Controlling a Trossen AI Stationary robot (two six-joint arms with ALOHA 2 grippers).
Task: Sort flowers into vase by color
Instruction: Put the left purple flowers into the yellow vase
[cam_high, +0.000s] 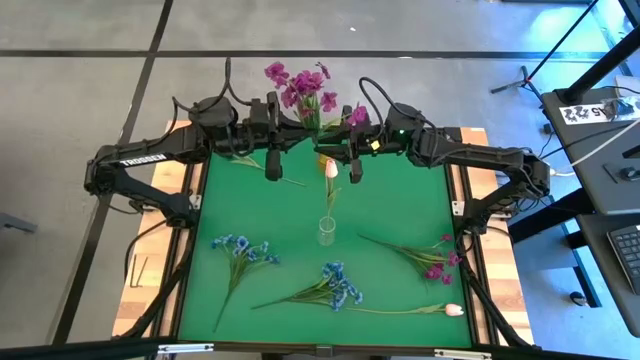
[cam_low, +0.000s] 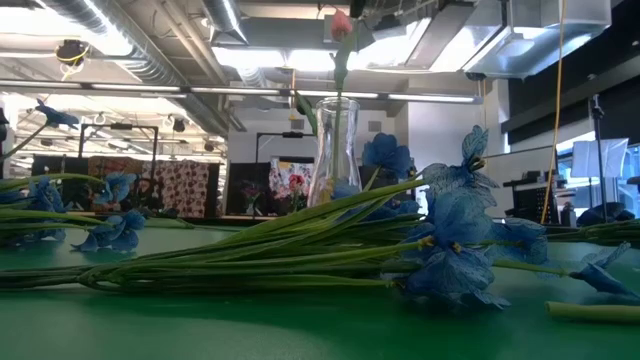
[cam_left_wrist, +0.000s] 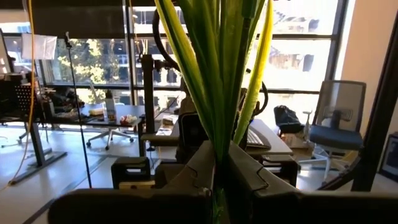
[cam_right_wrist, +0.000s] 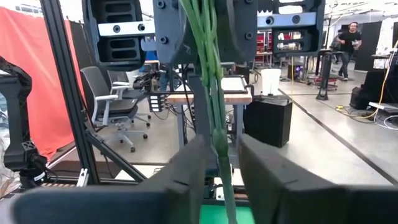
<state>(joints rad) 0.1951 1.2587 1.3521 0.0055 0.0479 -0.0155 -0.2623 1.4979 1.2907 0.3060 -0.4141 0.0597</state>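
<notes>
both tools hang at the far desk (cam_high: 400, 210) edge. left tool (cam_high: 272, 150) pinches magenta flowers (cam_high: 300, 90); right tool (cam_high: 352, 160) closes on their stems. next, lower them into the vase (cam_high: 326, 231).

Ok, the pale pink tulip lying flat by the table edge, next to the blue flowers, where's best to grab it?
Take the pale pink tulip by its bare stem, about midway, coming straight down with the fingers across it. It lies flat, so there is no way under from the side. The stem's far end runs into the blue spray, so keep clear of that.
</notes>
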